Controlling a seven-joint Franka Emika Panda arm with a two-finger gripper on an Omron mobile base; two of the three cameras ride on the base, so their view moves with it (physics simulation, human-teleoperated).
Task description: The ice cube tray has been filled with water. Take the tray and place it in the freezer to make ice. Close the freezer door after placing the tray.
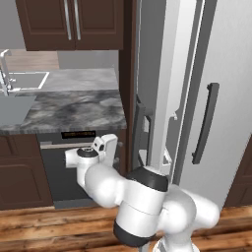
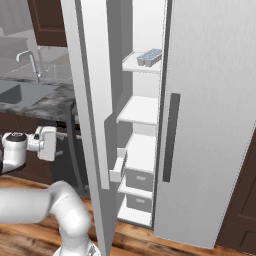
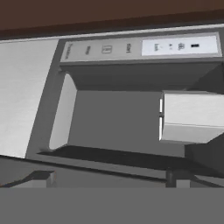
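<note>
The ice cube tray [image 2: 149, 57] lies on the upper white shelf inside the freezer [image 2: 142, 107], its cells showing pale blue water [image 2: 153, 52]. The freezer door [image 2: 92, 100] stands swung wide open, edge-on in the left base view [image 1: 147, 88], with its dark bar handle [image 1: 141, 130] on the outer face. My gripper [image 2: 52, 144] hangs outside the door, facing that outer face and well apart from the tray. Close ahead in the hand view is the door's dispenser recess [image 3: 127, 118]. My gripper [image 3: 110, 178] is open, its fingertips [image 3: 43, 178] far apart with nothing between them.
The wider fridge door [image 1: 221, 98] is shut, to the right of the freezer. To the left are a marble counter [image 1: 74, 110], a sink with a tap [image 2: 20, 92] and a dishwasher [image 1: 64, 167]. Lower shelves and drawers [image 2: 139, 179] fill the freezer. Dark cabinets [image 1: 74, 22] hang above.
</note>
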